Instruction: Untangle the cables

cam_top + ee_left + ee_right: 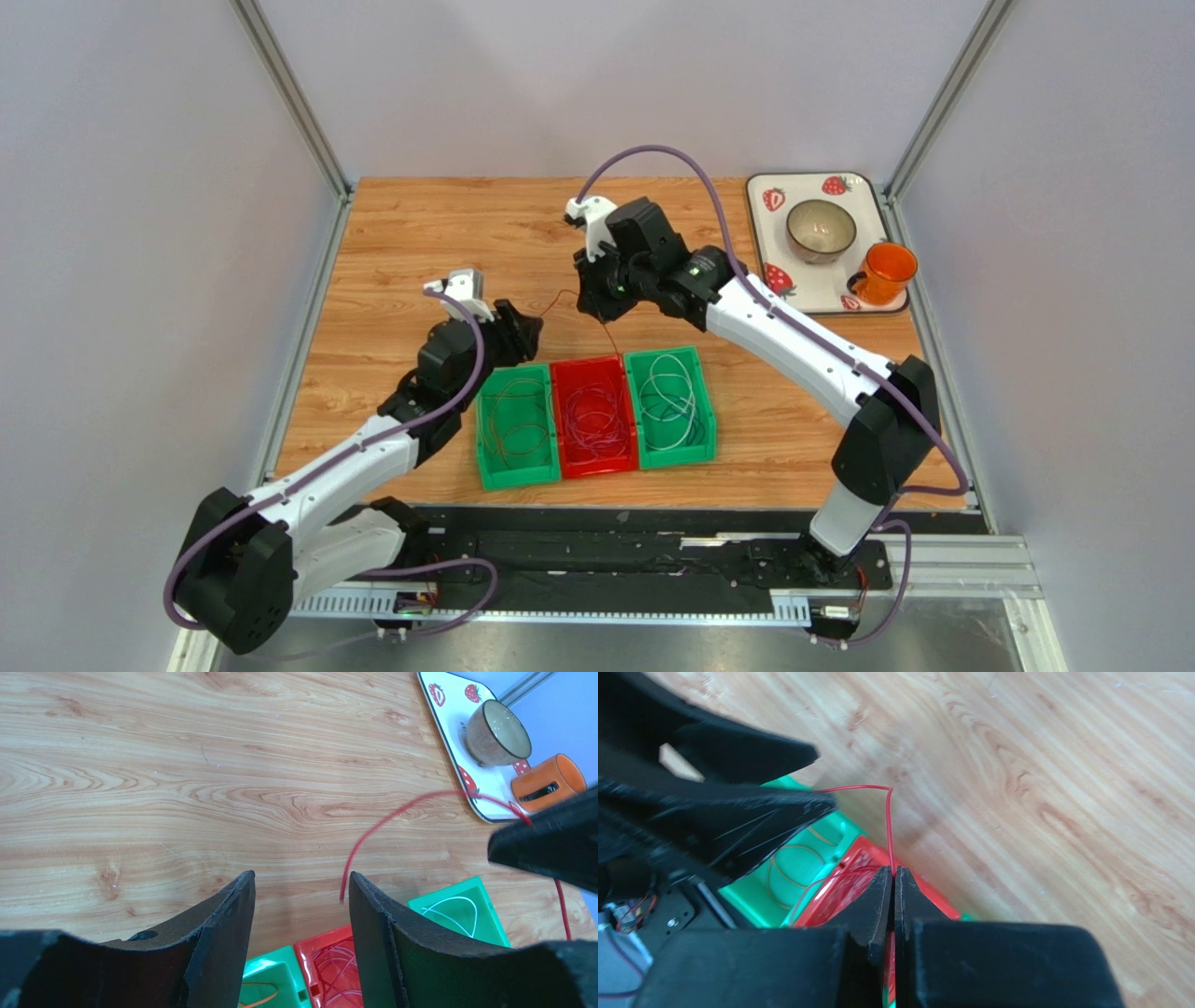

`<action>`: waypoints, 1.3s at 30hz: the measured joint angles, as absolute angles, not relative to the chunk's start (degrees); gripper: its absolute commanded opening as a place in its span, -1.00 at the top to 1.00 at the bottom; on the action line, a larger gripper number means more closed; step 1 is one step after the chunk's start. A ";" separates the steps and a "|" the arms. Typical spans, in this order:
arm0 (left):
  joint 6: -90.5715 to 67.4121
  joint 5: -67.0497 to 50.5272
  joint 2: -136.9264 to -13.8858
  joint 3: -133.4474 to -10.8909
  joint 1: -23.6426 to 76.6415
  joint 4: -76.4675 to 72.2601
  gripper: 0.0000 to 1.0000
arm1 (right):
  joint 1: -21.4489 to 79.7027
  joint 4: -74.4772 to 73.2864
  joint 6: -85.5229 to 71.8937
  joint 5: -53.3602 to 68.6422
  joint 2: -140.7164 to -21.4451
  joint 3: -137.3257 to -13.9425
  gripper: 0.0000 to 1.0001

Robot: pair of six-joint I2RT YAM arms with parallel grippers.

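A thin red cable [393,815] arcs above the table between the two grippers. My right gripper [892,871] is shut on it, and the strand rises from its tips and bends left. From that gripper [598,303] the cable also drops into the red bin [557,420]. The cable's free end hangs just inside the right finger of my open left gripper [302,876], with nothing pinched. Red coils [598,415] lie in the red bin, brown-orange loops [516,423] in the left green bin [484,437], and white loops [675,396] in the right green bin [706,410].
A strawberry-print tray [765,189] sits at the back right corner, carrying a brown bowl [821,228] and an orange cup [884,272]. The three bins stand side by side near the front edge. Metal frame posts flank the wooden table.
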State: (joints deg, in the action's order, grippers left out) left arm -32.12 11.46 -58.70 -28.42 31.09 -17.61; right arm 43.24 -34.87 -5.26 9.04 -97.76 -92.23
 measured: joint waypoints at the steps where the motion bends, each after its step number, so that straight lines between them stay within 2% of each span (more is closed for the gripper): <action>1: -32.12 11.44 -58.70 -28.42 31.09 -17.61 -0.20 | 43.75 -34.83 -5.85 8.95 -97.17 -91.57 1.00; 13: -32.29 11.46 -58.67 -28.42 31.05 -17.61 -0.19 | 46.98 -35.40 -17.04 3.90 -96.12 -80.34 1.00; 24: -32.71 11.46 -58.67 -28.42 31.05 -17.61 -0.19 | 50.17 -37.50 -21.78 -2.68 -99.46 -79.75 1.00; 39: -32.91 11.42 -58.67 -28.42 31.03 -17.61 -0.19 | 51.33 -41.06 -22.87 -4.97 -99.50 -75.88 1.00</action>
State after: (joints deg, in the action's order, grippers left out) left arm -32.91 11.42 -58.67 -28.42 31.03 -17.61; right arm 51.33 -41.06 -22.87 -4.97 -99.50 -75.88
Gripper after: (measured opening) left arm 0.595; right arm 0.011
